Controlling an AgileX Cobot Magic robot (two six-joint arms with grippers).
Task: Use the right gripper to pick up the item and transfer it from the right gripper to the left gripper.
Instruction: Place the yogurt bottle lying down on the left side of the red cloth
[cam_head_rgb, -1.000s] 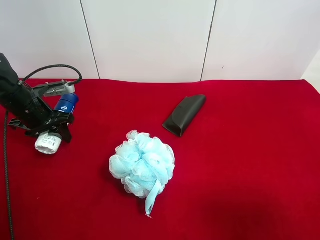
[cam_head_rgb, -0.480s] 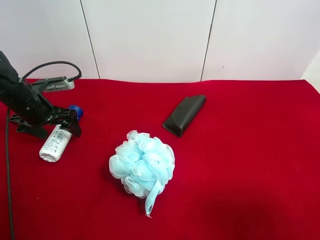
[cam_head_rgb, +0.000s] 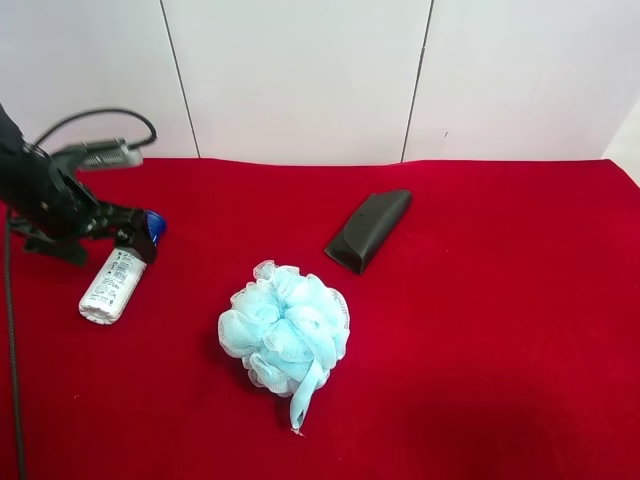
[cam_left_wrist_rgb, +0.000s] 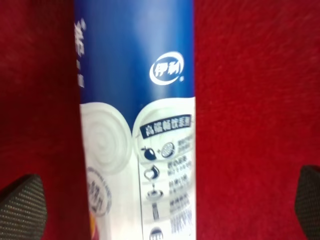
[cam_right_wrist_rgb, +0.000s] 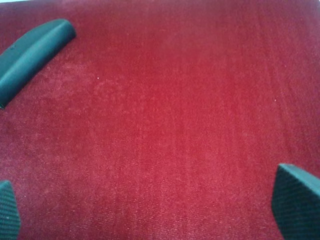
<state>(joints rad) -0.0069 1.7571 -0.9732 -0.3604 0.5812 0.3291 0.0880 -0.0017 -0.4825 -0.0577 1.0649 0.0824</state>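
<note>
Three loose things lay on the red cloth surface (cam_head_rgb: 480, 330): one drink bottle (cam_head_rgb: 117, 278), one bath puff (cam_head_rgb: 285, 330) and one black wedge-shaped case (cam_head_rgb: 369, 229). The drink bottle was a slim cylinder, white below with small print and blue above, lying on its side on the surface with its dark blue cap (cam_head_rgb: 152, 226) toward the back wall. The bath puff was a ruffled ball of light-blue mesh with a tail of mesh trailing from it. The case was smooth and tapered.

My left hand (cam_head_rgb: 132, 243) hung over the cap end of the bottle; in its wrist view my ribbed fingertips (cam_left_wrist_rgb: 22, 206) stood spread wide on either side of the bottle (cam_left_wrist_rgb: 137, 120), apart from it and gripping nothing. My right hand (cam_right_wrist_rgb: 145, 215) was likewise spread wide over bare red cloth, holding nothing, its textured pads (cam_right_wrist_rgb: 295, 200) far apart, with the case (cam_right_wrist_rgb: 30, 52) nearby.
</note>
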